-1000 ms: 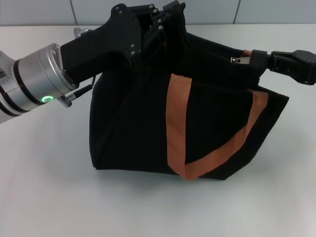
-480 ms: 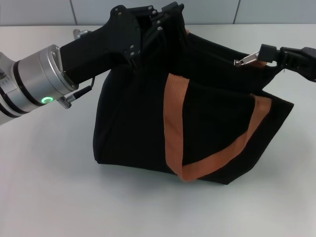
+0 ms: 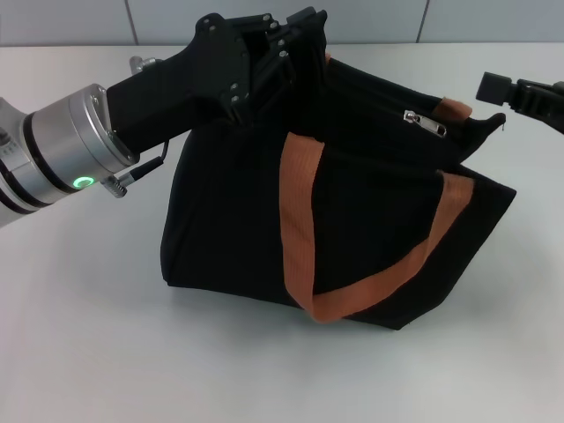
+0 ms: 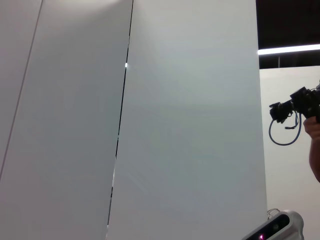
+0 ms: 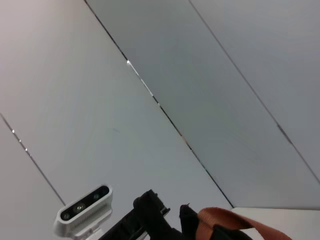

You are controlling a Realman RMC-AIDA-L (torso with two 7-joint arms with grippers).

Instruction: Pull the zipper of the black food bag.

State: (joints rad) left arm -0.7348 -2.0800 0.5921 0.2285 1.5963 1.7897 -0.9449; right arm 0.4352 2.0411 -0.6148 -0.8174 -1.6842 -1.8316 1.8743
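Head view: left claw (image 3: 295,40) pinches the black food bag (image 3: 352,203); right claw (image 3: 498,88) shut beside zipper (image 3: 425,122)

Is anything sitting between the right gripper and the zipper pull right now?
Only cloth shows between them in the head view. The right gripper hangs off the bag's right end, apart from the zipper, which lies flat on the black food bag. An orange strap end sits beside the pull. The left gripper grips the bag's far corner.
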